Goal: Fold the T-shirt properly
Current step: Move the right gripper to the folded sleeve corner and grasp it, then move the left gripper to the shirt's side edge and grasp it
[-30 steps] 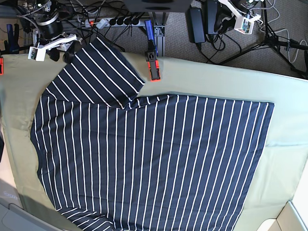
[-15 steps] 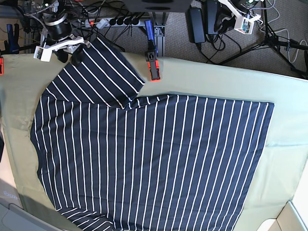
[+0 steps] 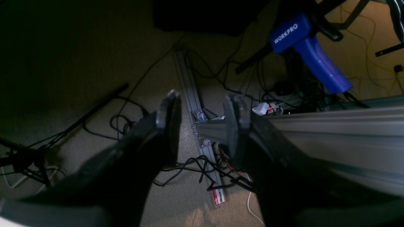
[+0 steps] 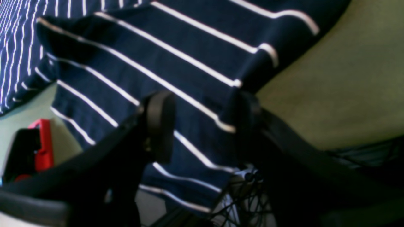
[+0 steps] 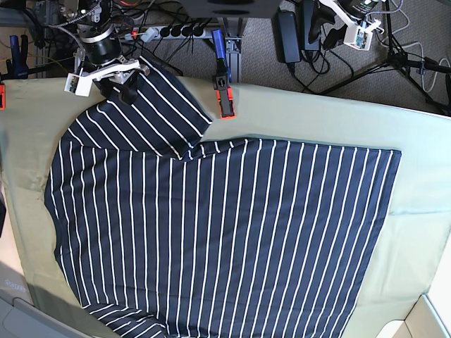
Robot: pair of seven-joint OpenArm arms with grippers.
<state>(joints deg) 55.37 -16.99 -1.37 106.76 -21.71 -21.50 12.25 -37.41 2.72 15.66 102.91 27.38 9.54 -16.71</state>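
Observation:
The T-shirt (image 5: 225, 232), dark navy with thin white stripes, lies spread flat on the table, one short sleeve (image 5: 151, 105) pointing to the back left corner. My right gripper (image 5: 116, 83) is at that sleeve's far end. In the right wrist view the right gripper (image 4: 203, 126) is open, its two fingers standing either side of the sleeve's hem (image 4: 189, 104), which hangs over the table's edge. My left gripper (image 3: 202, 126) is open and empty, off the table over the carpeted floor. The left arm (image 5: 345, 24) sits behind the table's back right.
An olive-green cloth (image 5: 317, 116) covers the table. An orange and black clamp (image 5: 224, 98) and a blue clamp (image 5: 220, 46) grip the back edge near the sleeve; the blue one also shows in the left wrist view (image 3: 309, 53). Cables and a power strip (image 5: 169, 32) lie on the floor behind.
My right gripper has moved right along the table's back edge, from beside the sleeve's corner to over the sleeve's end. The left arm and the shirt have not moved.

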